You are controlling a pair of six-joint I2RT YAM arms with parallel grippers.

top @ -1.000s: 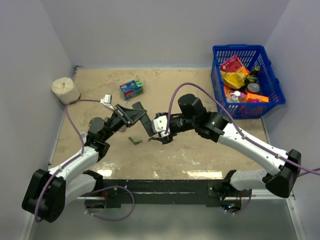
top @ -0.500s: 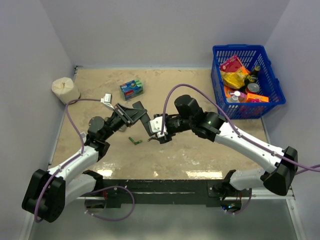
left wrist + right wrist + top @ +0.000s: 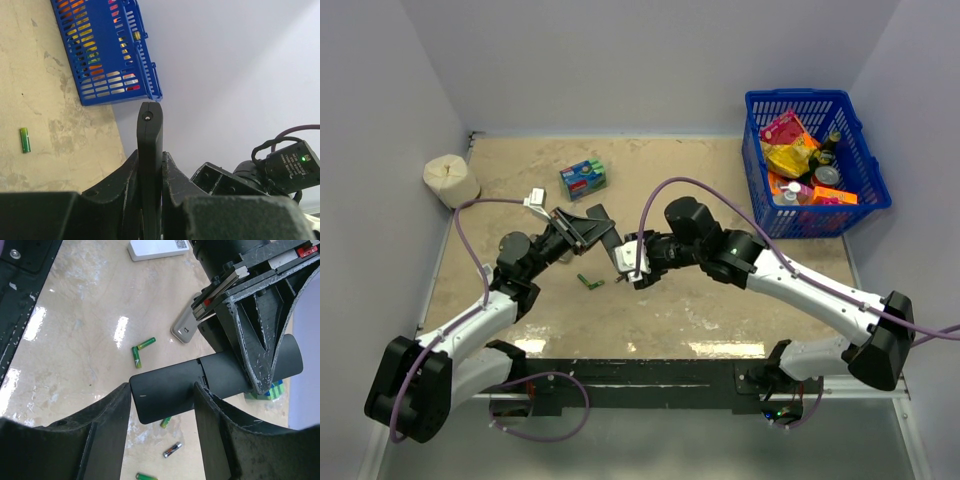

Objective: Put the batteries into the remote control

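Sand-coloured table (image 3: 720, 300), white walls on three sides: over the past second the right gripper (image 3: 625, 262) has moved only slightly and now sits at the free end of the remote control (image 3: 602, 228), which the left gripper (image 3: 582, 232) holds raised off the table.

The left arm has not shifted in that time. Its jaws are clamped hard on the black bar, and in the left wrist view the remote control (image 3: 150, 145) stands up between the two fingers.

The right jaws are parted and have been narrowing as the arm came in. In the right wrist view the end of the remote control (image 3: 175, 390) lies in the gap between them. It is unclear from that angle whether either finger has touched it yet. The part in the gap ends at a seam and is probably the back cover (image 3: 165, 392).

The batteries (image 3: 142, 347) have not moved: several green cells lie loose on the table below the two grippers, and two show in the overhead view (image 3: 588, 281).

By the look of it the task is at an early stage, with the compartment not yet opened and no cell picked up.
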